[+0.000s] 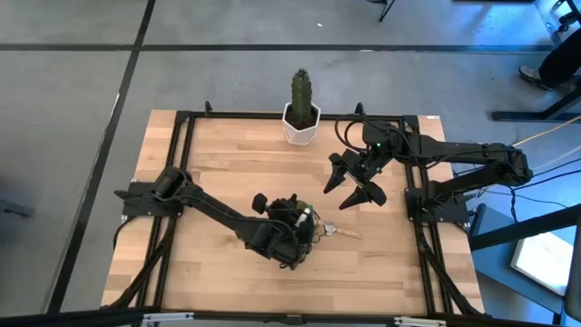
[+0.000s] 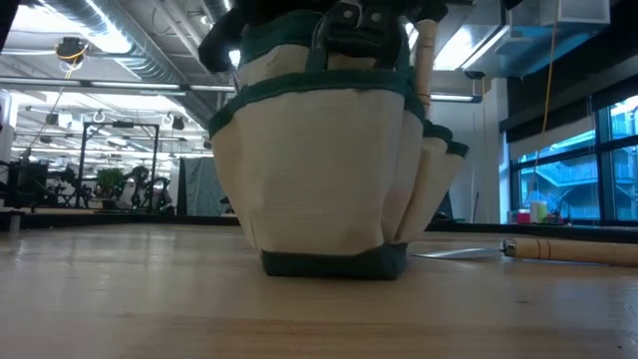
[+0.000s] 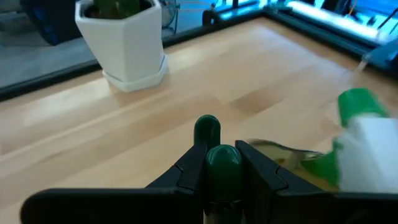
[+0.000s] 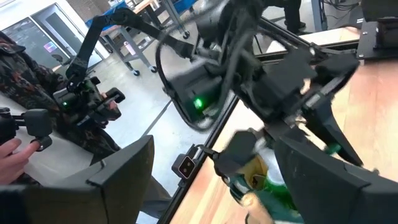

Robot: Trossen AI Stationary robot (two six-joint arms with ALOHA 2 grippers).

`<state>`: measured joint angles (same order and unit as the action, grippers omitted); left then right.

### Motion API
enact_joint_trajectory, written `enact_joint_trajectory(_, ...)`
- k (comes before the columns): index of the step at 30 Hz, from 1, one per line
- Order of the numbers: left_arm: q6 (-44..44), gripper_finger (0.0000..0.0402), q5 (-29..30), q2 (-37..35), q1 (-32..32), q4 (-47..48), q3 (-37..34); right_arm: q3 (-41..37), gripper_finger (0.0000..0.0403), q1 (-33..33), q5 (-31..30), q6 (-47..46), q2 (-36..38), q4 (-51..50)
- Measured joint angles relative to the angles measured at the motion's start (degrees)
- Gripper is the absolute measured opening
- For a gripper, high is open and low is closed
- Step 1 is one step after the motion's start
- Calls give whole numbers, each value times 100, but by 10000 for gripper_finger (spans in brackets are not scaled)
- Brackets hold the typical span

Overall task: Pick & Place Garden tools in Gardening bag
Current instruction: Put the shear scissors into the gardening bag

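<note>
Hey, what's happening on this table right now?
The left gripper is shut on a green-handled tool, right over the gardening bag near the table's middle. A wooden-handled tool lies on the table beside the bag, not yet packed. The right gripper hangs open farther back on the right, holding nothing. A cactus in a white pot stands at the far edge.

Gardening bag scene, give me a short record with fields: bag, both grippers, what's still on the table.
bag: gardening bag upright on the table, tool handles sticking out of it
left gripper: above the bag, shut on a green-tipped tool
right gripper: open, empty, raised right of the bag
on table: wooden-handled tool lying right of the bag
other: cactus in white pot at the far edge
</note>
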<state>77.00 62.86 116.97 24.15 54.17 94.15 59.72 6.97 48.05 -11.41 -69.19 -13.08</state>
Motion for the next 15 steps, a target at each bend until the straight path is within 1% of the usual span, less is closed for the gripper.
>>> enact_joint_trajectory(3,94,64,-74,116,-17,24,-5,0,334,0,0,15,0,2)
enact_joint_trajectory(7,103,64,-187,96,-74,31,-5,0,334,0,0,28,0,0)
enact_joint_trajectory(13,16,64,-662,59,-154,39,-1,0,334,0,20,28,0,0)
enact_joint_trajectory(15,16,64,-727,59,-159,26,2,0,334,0,20,28,0,0)
